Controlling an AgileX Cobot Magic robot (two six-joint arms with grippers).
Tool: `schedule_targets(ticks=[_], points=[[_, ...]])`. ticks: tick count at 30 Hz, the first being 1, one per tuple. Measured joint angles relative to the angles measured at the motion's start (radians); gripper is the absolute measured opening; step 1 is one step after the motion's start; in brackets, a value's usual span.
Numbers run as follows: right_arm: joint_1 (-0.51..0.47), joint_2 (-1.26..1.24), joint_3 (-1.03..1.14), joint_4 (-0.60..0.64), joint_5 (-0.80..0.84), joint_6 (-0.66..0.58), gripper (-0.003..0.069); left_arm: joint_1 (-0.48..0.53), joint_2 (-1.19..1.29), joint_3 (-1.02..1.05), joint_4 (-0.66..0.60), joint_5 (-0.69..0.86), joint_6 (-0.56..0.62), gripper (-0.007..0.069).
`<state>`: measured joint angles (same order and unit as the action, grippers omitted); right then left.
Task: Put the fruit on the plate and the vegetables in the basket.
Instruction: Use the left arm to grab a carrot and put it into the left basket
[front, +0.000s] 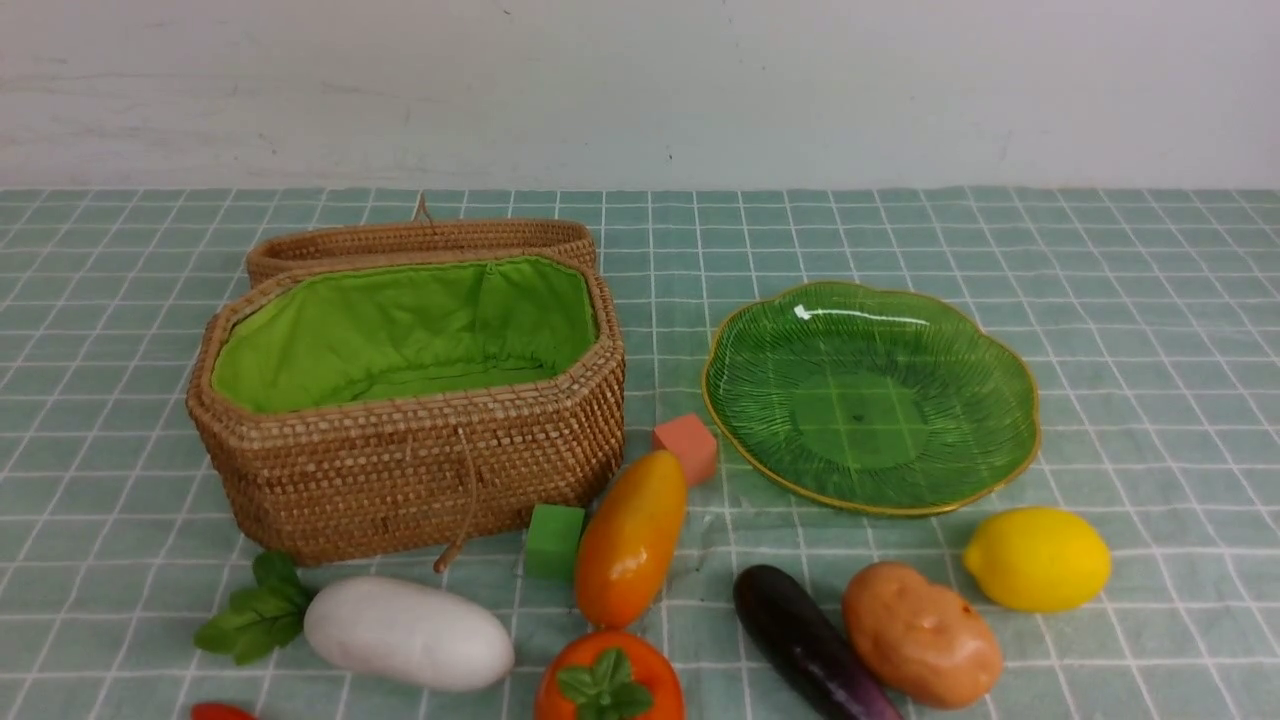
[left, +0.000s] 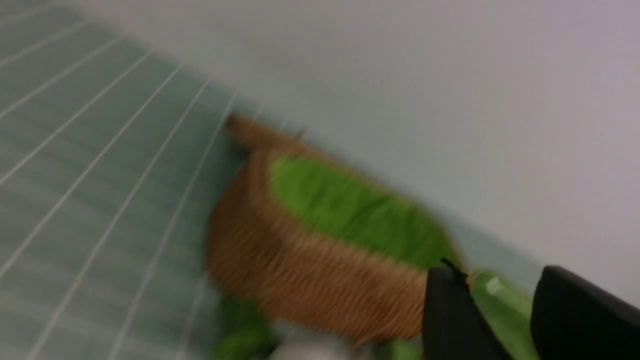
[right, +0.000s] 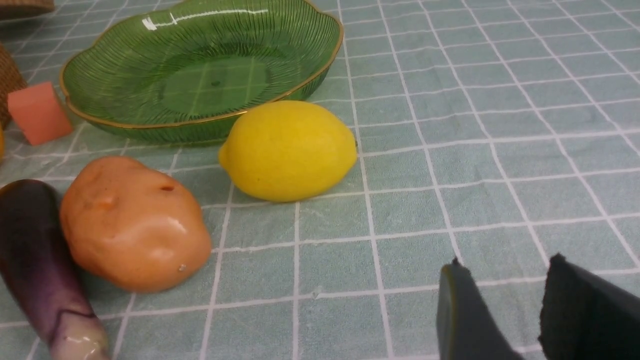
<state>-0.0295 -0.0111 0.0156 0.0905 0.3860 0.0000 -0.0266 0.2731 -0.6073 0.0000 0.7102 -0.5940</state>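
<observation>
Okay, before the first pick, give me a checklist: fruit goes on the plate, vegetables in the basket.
1. Basket open, lid off and behind it: ok.
2. Plate bare: ok.
3. Lemon clear of potato: ok.
4. Right gripper open and empty: ok.
5. Left gripper open and empty: ok, though its wrist view is blurred.
6. Pepper fully in view: not ok, cut off at the front view's edge.
</observation>
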Motion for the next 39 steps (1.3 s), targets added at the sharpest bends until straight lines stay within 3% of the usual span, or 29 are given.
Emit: schedule_targets(ticks=[2, 6, 10, 14, 18, 20, 25, 29, 34, 39], points=[[0.000, 0.000, 0.000, 0.000, 0.000, 0.000, 0.0242, 0.000, 0.059, -0.007, 0.062, 0.088, -0.002, 0.0239], [0.000, 0.000, 0.000, 0.000, 0.000, 0.000, 0.0242, 0.000, 0.120, -0.011, 0.068, 0.163, -0.038, 0.0239], [0.000, 0.000, 0.000, 0.000, 0.000, 0.000, 0.0242, 0.000, 0.199, -0.012, -0.128, 0.278, -0.030, 0.0239], [0.000, 0.000, 0.000, 0.000, 0.000, 0.000, 0.0242, 0.000, 0.308, -0.012, -0.330, 0.320, 0.160, 0.0239], [0.000, 0.000, 0.000, 0.000, 0.000, 0.000, 0.0242, 0.000, 0.476, -0.030, -0.449, 0.363, 0.297, 0.0239], [0.000, 0.000, 0.000, 0.000, 0.000, 0.000, 0.0242, 0.000, 0.530, -0.042, -0.445, 0.366, 0.297, 0.0241], [0.000, 0.000, 0.000, 0.001, 0.000, 0.000, 0.0242, 0.000, 0.676, -0.049, -0.329, 0.317, 0.180, 0.0293], [0.000, 0.000, 0.000, 0.001, 0.000, 0.000, 0.0242, 0.000, 0.824, -0.050, -0.280, 0.195, 0.088, 0.0415], [0.000, 0.000, 0.000, 0.001, 0.000, 0.000, 0.0242, 0.000, 0.983, -0.051, -0.325, 0.096, 0.099, 0.0527], [0.000, 0.000, 0.000, 0.001, 0.000, 0.000, 0.0242, 0.000, 1.127, -0.051, -0.418, 0.010, 0.196, 0.0556]])
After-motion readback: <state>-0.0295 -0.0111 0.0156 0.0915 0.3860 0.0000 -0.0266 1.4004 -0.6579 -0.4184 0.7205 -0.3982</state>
